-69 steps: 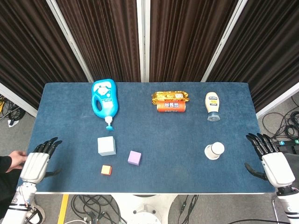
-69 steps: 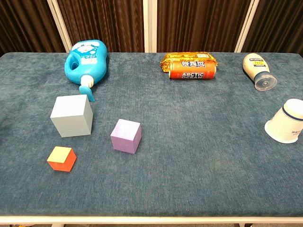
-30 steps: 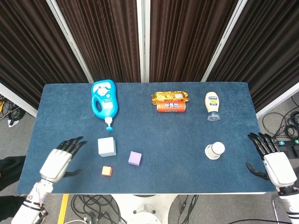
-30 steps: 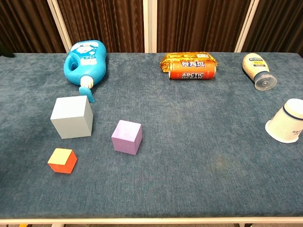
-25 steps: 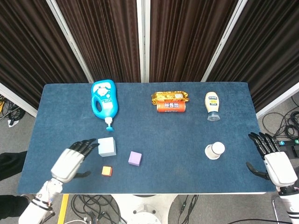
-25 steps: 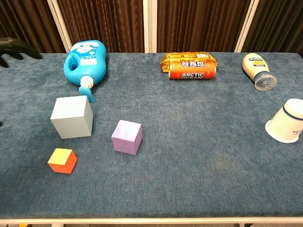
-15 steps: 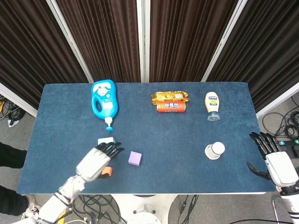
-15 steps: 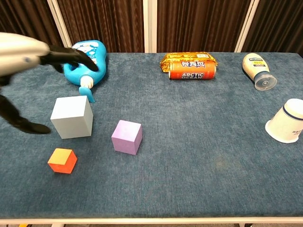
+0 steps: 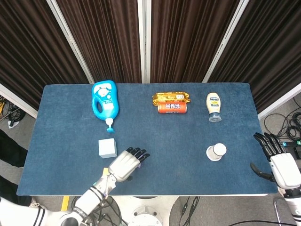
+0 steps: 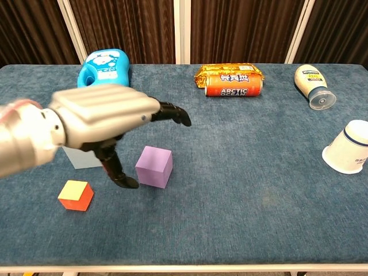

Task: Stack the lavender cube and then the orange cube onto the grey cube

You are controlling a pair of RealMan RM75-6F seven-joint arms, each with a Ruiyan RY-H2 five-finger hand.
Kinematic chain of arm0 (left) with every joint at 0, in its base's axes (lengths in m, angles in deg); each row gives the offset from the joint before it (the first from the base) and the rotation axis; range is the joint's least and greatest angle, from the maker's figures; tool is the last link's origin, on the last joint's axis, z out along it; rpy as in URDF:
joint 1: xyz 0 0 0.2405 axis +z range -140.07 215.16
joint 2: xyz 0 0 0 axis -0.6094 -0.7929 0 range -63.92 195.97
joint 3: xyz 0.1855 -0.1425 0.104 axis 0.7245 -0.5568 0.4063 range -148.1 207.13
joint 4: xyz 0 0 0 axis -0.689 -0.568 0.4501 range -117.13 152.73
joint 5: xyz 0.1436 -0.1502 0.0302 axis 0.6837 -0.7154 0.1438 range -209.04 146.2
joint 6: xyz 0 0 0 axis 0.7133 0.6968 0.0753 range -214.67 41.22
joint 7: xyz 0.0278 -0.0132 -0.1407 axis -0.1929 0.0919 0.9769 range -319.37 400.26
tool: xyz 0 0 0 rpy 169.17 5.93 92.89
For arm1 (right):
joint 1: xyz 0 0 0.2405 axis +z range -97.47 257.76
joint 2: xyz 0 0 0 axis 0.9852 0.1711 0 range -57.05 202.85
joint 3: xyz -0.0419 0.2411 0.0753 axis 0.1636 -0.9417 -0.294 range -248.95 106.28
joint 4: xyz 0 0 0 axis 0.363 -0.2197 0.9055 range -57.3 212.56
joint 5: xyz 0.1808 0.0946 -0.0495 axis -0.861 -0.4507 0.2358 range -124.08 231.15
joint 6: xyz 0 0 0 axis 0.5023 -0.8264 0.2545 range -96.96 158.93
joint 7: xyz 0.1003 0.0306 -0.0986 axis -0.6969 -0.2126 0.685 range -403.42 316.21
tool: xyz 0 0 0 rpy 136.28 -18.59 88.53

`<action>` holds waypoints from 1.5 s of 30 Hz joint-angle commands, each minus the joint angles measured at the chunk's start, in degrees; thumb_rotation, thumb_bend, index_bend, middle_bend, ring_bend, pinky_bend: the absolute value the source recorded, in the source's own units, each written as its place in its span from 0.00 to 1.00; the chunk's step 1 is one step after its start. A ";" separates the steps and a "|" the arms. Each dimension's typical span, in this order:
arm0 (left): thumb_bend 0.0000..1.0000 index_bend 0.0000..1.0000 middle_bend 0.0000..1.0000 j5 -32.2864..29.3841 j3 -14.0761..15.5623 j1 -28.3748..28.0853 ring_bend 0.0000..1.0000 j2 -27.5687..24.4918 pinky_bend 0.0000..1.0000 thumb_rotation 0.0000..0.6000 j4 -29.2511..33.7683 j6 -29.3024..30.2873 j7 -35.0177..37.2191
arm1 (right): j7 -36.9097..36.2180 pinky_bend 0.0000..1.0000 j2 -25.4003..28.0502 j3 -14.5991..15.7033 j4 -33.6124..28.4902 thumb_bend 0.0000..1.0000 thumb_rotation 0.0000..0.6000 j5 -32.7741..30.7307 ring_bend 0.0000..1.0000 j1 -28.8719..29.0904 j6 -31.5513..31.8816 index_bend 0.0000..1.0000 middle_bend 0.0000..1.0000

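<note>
My left hand (image 9: 126, 163) (image 10: 102, 123) hovers open above the lavender cube (image 10: 153, 167), fingers spread forward and thumb hanging down just left of the cube. In the head view the hand hides both the lavender and the orange cube. The orange cube (image 10: 75, 195) sits near the front edge, left of the lavender one. The grey cube (image 9: 107, 148) (image 10: 80, 157) stands behind them, partly covered by my hand in the chest view. My right hand (image 9: 280, 165) hovers open at the table's far right edge, holding nothing.
A blue detergent bottle (image 9: 105, 100) lies at the back left. A snack pack (image 9: 171, 98) and an orange can (image 9: 172, 108) lie at the back centre. A mayonnaise bottle (image 9: 214, 106) lies and an upside-down white cup (image 9: 216, 152) stands on the right.
My left hand has swept rightward from the table's left edge, past the grey cube, to above the lavender cube. The cubes and the right hand have not moved.
</note>
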 commanded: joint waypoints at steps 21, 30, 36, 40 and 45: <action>0.16 0.31 0.39 -6.02 2.52 -6.92 0.26 11.52 0.33 1.00 -13.80 8.11 -6.64 | -2.41 0.00 0.52 -0.57 0.28 0.20 1.00 -0.46 0.00 -0.45 1.19 0.03 0.08; 0.17 0.35 0.43 -6.73 3.22 -7.92 0.26 12.78 0.33 1.00 -17.56 7.64 -6.57 | -2.76 0.00 0.61 -0.68 0.33 0.20 1.00 -0.61 0.00 -0.43 1.10 0.03 0.08; 0.18 0.35 0.47 -7.06 3.57 -8.30 0.26 13.51 0.33 1.00 -19.19 7.45 -6.38 | -3.03 0.00 0.76 -0.79 0.29 0.20 1.00 -0.79 0.00 -0.35 0.90 0.03 0.08; 0.20 0.36 0.49 -6.98 3.63 -8.41 0.27 13.83 0.34 1.00 -19.50 7.56 -5.97 | -3.09 0.00 0.77 -0.77 0.34 0.20 1.00 -0.84 0.00 -0.32 0.73 0.03 0.08; 0.23 0.38 0.51 -6.31 3.90 -8.41 0.29 14.58 0.36 1.00 -20.52 8.02 -5.56 | -3.06 0.00 0.79 -0.82 0.32 0.20 1.00 -0.90 0.00 -0.29 0.64 0.03 0.08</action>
